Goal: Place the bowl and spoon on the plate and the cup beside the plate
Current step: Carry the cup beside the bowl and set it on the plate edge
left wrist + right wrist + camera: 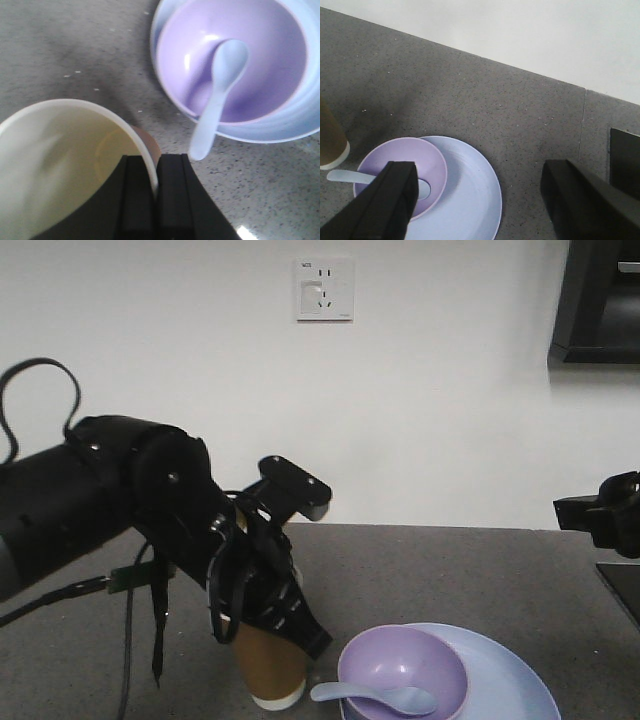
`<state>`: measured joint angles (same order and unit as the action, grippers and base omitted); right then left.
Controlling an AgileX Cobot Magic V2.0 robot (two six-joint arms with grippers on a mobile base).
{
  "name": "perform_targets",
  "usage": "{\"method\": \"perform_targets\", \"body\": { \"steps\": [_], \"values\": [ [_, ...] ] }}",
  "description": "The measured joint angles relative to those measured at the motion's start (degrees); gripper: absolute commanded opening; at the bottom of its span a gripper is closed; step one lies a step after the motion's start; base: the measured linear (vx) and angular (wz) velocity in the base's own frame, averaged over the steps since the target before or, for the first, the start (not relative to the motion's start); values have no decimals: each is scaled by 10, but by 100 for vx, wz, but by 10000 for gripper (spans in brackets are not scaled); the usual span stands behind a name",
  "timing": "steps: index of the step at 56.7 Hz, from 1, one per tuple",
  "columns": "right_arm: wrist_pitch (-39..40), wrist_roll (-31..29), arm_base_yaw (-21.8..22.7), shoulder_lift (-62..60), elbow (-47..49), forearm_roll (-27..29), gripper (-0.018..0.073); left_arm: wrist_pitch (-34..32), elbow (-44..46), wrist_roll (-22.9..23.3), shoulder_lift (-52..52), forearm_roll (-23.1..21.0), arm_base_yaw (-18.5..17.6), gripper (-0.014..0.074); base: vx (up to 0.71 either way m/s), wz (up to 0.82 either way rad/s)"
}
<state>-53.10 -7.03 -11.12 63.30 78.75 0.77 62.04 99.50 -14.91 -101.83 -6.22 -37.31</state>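
The left gripper (pixel 155 200) pinches the cup (pixel 65 165) by its rim just beside the plate (pixel 470 200), where bowl (pixel 402 170) and spoon (pixel 217 95) already sit, while the right gripper (pixel 480 200) hangs wide apart above.

The lavender-purple bowl (pixel 402 670) sat upright on the left part of the shallow light blue plate (pixel 510 680), which lay flat on the grey counter. The pale blue-white spoon (pixel 217 95) rested with its rounded scoop down inside the bowl and its handle leaning out over the rim toward the cup. The brown paper cup (pixel 268 665), white inside and white at rim and base, was held tilted above the counter just beside the plate, apart from it.
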Motion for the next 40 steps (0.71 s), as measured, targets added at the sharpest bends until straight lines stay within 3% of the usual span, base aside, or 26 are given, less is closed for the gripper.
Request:
{"method": "perform_targets", "body": {
  "steps": [10, 23, 30, 40],
  "values": [
    [-2, 0, 0, 0, 0, 0, 564, -4, 0, 3, -24, 0, -25, 0, 0, 0],
    [-9, 0, 0, 0, 0, 0, 564, -4, 0, 15, -36, 2, -28, 20, 0, 0],
    [-10, 0, 0, 0, 0, 0, 564, -4, 0, 16, -36, 2, -28, 82, 0, 0],
    [-10, 0, 0, 0, 0, 0, 564, -4, 0, 16, -36, 2, -28, 254, 0, 0]
  ]
}}
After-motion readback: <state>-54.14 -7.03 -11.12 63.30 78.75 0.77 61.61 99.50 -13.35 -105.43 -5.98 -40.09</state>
